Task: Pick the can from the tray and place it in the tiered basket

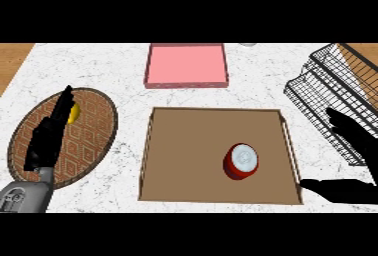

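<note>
A red can (241,161) with a white top stands upright in the brown tray (184,150), right of the tray's middle. The black wire tiered basket (336,95) sits at the right edge of the counter. My right hand (358,145) is open at the lower right, fingers stretched up over the basket's lower part and thumb at the tray's right front corner, apart from the can. My left hand (48,137) is open at the left, fingers straight up, over a round woven mat.
A round brown patterned mat (92,130) lies at the left with a yellow object (74,113) partly hidden behind my left hand. A pink square box (186,65) sits at the back centre. The counter is white marble.
</note>
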Controlling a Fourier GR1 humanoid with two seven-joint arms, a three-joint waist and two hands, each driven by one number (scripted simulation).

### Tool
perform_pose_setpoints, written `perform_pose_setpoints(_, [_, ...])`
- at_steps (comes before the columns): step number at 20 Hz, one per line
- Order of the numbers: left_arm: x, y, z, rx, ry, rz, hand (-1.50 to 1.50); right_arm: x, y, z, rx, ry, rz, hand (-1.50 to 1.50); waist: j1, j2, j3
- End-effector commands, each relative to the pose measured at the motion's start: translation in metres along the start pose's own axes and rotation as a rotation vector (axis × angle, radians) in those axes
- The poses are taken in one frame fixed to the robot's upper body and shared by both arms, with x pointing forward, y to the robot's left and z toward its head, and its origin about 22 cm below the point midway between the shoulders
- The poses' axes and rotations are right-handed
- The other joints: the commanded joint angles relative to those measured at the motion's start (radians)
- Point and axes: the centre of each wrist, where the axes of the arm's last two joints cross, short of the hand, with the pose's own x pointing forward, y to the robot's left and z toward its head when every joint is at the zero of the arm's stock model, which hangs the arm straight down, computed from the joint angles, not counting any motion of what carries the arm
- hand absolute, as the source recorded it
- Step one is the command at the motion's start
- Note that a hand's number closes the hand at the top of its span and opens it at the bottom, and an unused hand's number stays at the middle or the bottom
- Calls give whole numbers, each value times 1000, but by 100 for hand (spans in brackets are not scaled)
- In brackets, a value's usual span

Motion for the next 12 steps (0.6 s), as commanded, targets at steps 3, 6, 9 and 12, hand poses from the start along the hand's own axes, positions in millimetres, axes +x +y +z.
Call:
perform_pose_setpoints(3, [15,0,-6,-36,-19,-18,0,59,2,13,157,94,263,-150,25,4,1])
perform_pose_setpoints(6, [13,-22,-13,-10,-18,12,0,98,7,-6,158,127,275,-150,32,10,1])
perform_pose_setpoints(9, [6,-8,-14,-25,-28,-17,0,119,21,-21,159,188,284,-150,34,10,1])
perform_pose_setpoints(12, [8,5,-17,-33,-6,-2,0,117,43,-31,212,254,292,-150,28,9,2])
